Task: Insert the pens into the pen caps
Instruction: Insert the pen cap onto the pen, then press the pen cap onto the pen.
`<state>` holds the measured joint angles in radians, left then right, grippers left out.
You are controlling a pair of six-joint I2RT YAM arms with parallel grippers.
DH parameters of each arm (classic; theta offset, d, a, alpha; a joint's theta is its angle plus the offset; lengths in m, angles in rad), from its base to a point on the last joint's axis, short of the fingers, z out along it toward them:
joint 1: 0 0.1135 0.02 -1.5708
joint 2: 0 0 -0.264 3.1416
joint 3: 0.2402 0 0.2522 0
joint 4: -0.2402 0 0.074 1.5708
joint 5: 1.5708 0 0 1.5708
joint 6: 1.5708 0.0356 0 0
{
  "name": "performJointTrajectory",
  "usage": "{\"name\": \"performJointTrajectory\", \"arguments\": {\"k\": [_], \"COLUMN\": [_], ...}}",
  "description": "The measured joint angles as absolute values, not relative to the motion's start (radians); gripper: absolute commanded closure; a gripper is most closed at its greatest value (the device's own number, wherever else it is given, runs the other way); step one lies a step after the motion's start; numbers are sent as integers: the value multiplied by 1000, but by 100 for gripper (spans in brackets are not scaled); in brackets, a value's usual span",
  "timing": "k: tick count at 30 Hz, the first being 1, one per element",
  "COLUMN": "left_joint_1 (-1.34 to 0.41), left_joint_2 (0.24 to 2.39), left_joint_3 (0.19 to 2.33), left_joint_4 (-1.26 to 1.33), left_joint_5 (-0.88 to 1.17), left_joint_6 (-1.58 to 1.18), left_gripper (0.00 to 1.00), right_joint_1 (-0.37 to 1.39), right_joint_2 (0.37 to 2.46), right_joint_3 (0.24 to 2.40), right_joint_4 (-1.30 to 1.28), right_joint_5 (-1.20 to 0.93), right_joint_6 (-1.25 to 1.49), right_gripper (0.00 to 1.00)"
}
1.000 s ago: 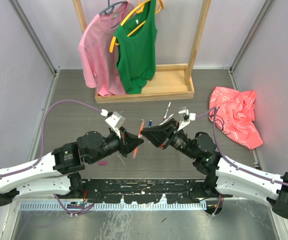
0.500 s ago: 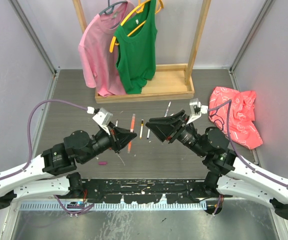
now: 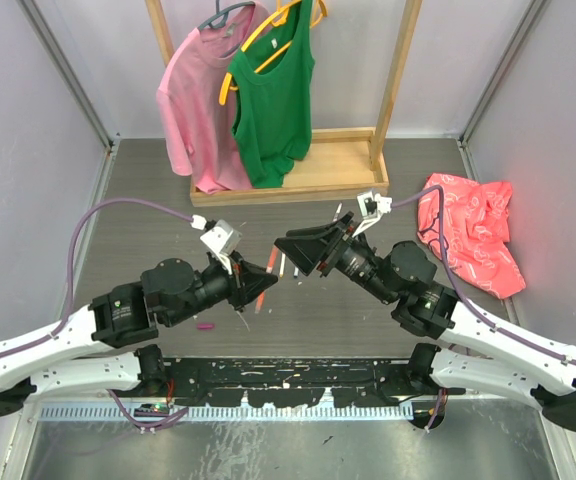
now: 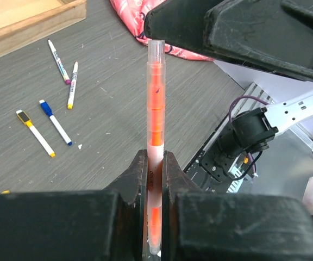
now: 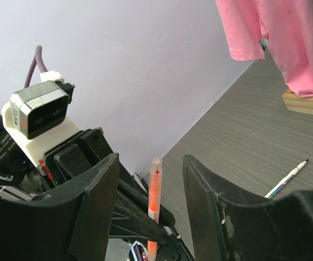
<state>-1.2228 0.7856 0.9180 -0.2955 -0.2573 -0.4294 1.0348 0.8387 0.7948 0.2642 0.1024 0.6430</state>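
Observation:
My left gripper point(image 4: 155, 163) is shut on an orange pen point(image 4: 155, 103) with a translucent barrel and holds it in the air, pointing at my right gripper. In the top view the left gripper point(image 3: 265, 280) and right gripper point(image 3: 286, 250) nearly meet above the table. My right gripper point(image 5: 151, 185) is open; the orange pen's point(image 5: 155, 187) clear end stands just beyond its fingertips point(image 5: 99, 201) without touching them. Several thin white pens lie on the table: a blue-ended one point(image 4: 55, 122), a yellow-ended one point(image 4: 35, 132) and a magenta-tipped one point(image 4: 58, 61). A magenta cap point(image 3: 204, 325) lies near the left arm.
A wooden clothes rack point(image 3: 298, 180) with a pink shirt point(image 3: 203, 110) and a green top point(image 3: 273, 100) stands at the back. A red cloth point(image 3: 473, 235) lies at the right. Another pen point(image 5: 287, 178) lies on the grey table. Grey walls close both sides.
Half a second ago the grippers were apart. The right one has since closed in on the left one, and the orange pen's end is now just beyond the open right jaws.

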Motion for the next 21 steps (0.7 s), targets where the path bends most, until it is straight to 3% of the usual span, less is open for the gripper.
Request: {"name": "performJointTrajectory", "arguments": {"k": [13,21], "left_joint_1": [-1222,-1222], "left_joint_2": [805,813], "left_joint_3": [931,931], "left_joint_4": [-308,-308], "left_joint_5": [-229,-210], "left_joint_6": [-428,-428], "left_gripper": [100,100], "right_joint_1": [1035,1035], "right_joint_2": [845,864], "right_joint_3": [795,795], "right_joint_4": [252,244], "right_joint_5": [92,77], "right_joint_6": [662,677], "right_gripper": [54,70]}}
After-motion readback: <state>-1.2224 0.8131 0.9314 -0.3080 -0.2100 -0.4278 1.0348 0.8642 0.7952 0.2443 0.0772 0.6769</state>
